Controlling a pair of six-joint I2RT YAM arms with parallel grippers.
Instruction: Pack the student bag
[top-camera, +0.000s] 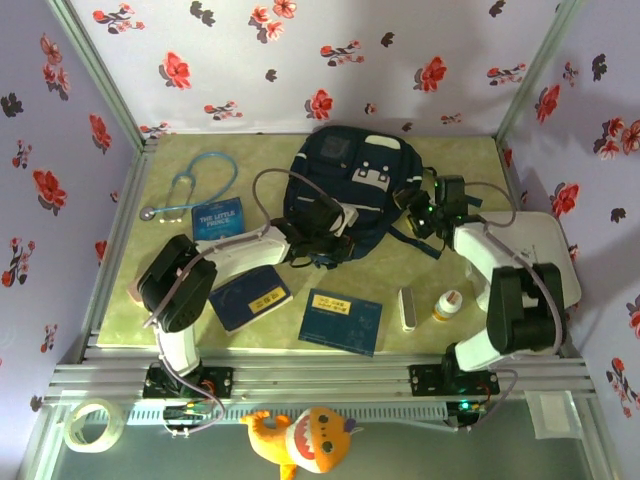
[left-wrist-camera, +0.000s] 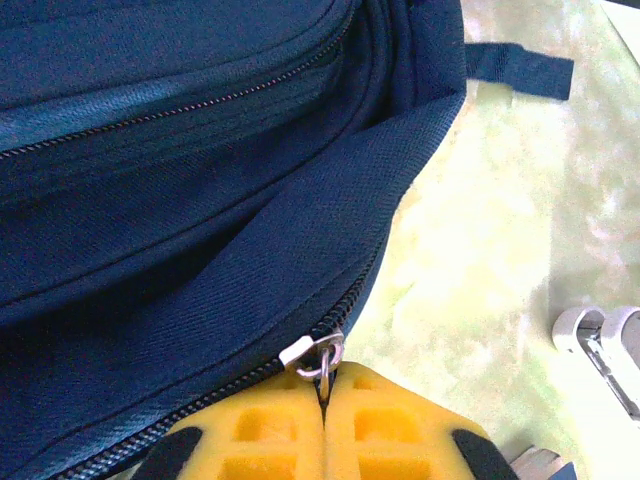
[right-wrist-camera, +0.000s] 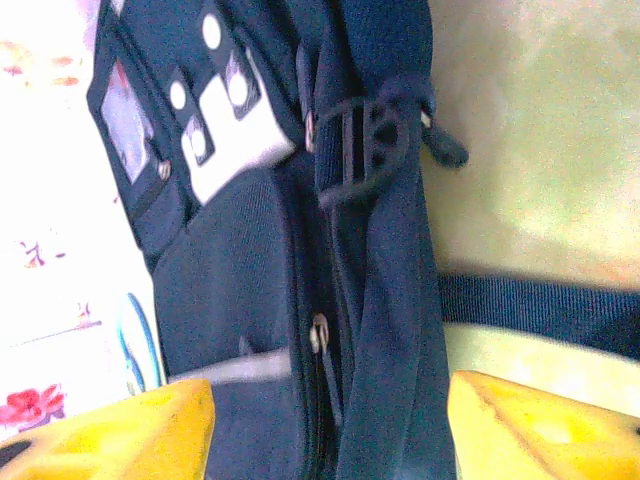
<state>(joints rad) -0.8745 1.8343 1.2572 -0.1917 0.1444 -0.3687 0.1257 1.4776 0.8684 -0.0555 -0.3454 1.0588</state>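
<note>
Student bag (top-camera: 345, 195) lies at upper centre of the top view, on the far half of the bench (top-camera: 470, 260), front pocket up, straps trailing toward the right.

Left jaws: closed. In the left wrist view my yellow pads (left-wrist-camera: 270, 430) meet at bottom centre and pinch the metal zipper pull (left-wrist-camera: 318, 352) of the bag's long side zip. Dark fabric fills the upper left. Bare bench shows to the right.

Right jaws: open. In the right wrist view the two pads (right-wrist-camera: 130, 430) sit in the lower left and lower right corners, with the bag's side seam and a second small zip slider (right-wrist-camera: 318, 333) between them. I cannot see either pad touching the fabric. A strap buckle (right-wrist-camera: 365, 140) sits above centre.

Nothing looks packed yet: stethoscope (top-camera: 195, 185), Little Prince book (top-camera: 217, 218), dark notebook (top-camera: 250, 297), blue book (top-camera: 343, 321), white case (top-camera: 407, 308) and small bottle (top-camera: 448, 305) all lie on the bench, apart from the bag.

Step in hand, as I judge it: unzipping the main compartment.

Next move calls for a steady drag of the pull along the zip line, following its curve, not lifting. The right jaws should close on the bag's side to anchor it, or the whole bag may slide with the pull.
</note>
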